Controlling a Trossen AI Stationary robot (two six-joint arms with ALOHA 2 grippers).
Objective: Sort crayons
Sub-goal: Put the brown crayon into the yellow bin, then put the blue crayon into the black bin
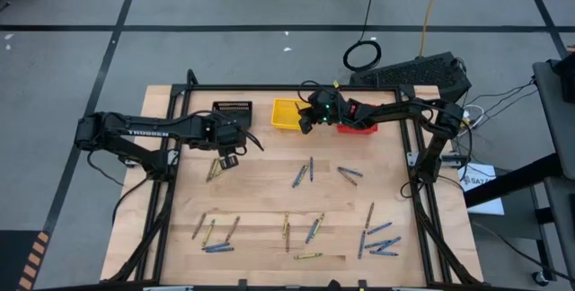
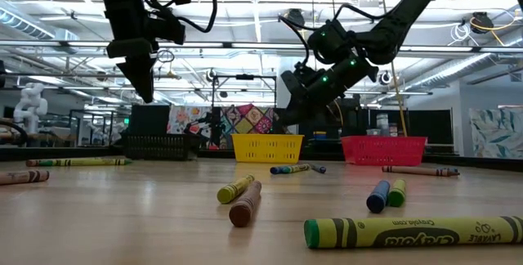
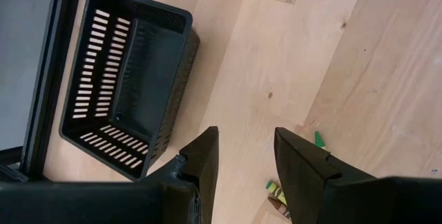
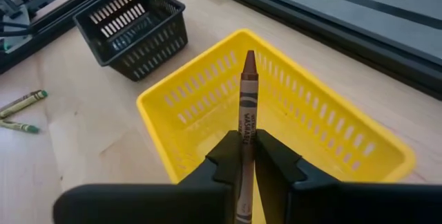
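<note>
Several blue, olive-yellow and brown crayons (image 1: 303, 172) lie flat and scattered over the wooden table. Three mesh baskets stand at the far edge: black (image 1: 232, 110), yellow (image 1: 286, 114) and red (image 1: 358, 127). My right gripper (image 4: 246, 135) hangs over the yellow basket (image 4: 207, 106), shut on a brown crayon (image 4: 247, 92). My left gripper (image 3: 246, 133) hangs open above the table just on the near side of the black basket (image 3: 124, 86), with nothing between its fingers. Two green-tipped crayons (image 3: 276, 191) lie below it. My right gripper pinches the brown crayon's wrapped shaft (image 4: 246, 124) between its two fingers. The crayon lies along the fingers, and its pointed tip (image 4: 250, 57) sticks out ahead of them. The fingers come from the table's right, slanting down. The crayon is lifted clear over the yellow basket's hollow.
A black frame (image 1: 269, 86) runs around the table's edges. More crayons lie toward the near edge (image 1: 382, 237) and near left (image 1: 216, 233). In the low view a large green crayon (image 2: 417, 232) and a brown one (image 2: 245, 204) lie close to the camera.
</note>
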